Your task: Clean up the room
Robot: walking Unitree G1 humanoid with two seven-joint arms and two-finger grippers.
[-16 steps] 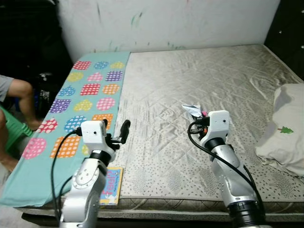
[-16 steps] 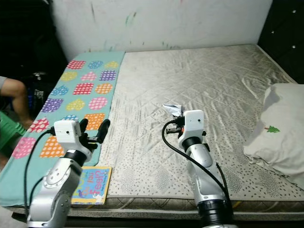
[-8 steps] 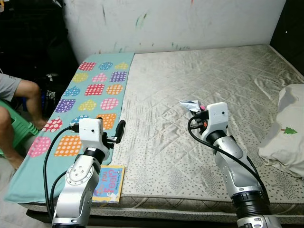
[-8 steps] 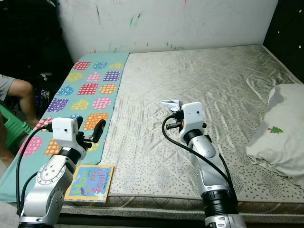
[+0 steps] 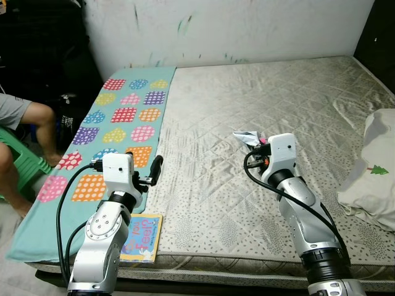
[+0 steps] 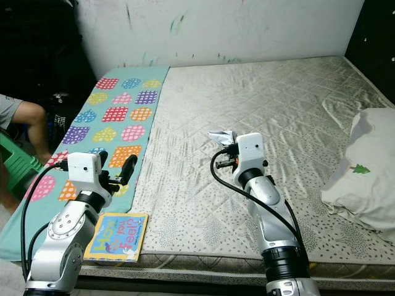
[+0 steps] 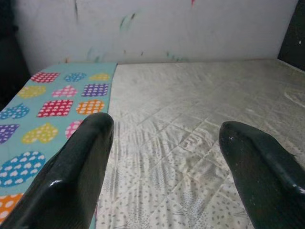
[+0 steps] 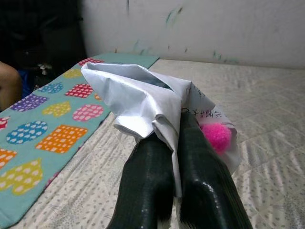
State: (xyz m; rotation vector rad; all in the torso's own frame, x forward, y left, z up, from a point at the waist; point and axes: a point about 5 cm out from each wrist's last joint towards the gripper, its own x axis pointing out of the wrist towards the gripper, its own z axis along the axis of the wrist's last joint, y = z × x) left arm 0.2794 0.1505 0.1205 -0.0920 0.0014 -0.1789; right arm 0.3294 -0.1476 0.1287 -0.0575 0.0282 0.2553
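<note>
1. We see a wide bare mattress with a quilted, speckled beige cover (image 5: 259,111) spreading under and ahead of both our grippers.
2. A teal cloth strip printed with coloured dotted hearts and squares (image 5: 117,123) runs along the mattress edge, beneath and ahead of our left gripper.
3. A white pillow with a small green tree print (image 5: 373,169) lies on the mattress well off to the outer side of our right gripper.
4. A person's bent leg (image 5: 37,132) and a green plastic chair (image 5: 21,169) sit beyond the cloth, out past our left gripper.
5. A colourful children's book (image 6: 116,236) lies at the mattress's near edge, just below and behind our left gripper.
6. Our right gripper (image 8: 178,143) is clenched on a crumpled white paper wrapper with a pink pom-pom (image 8: 143,98), held up above the mattress.
7. Our left gripper (image 7: 164,143) hangs released, fingers spread wide, holding nothing.
</note>
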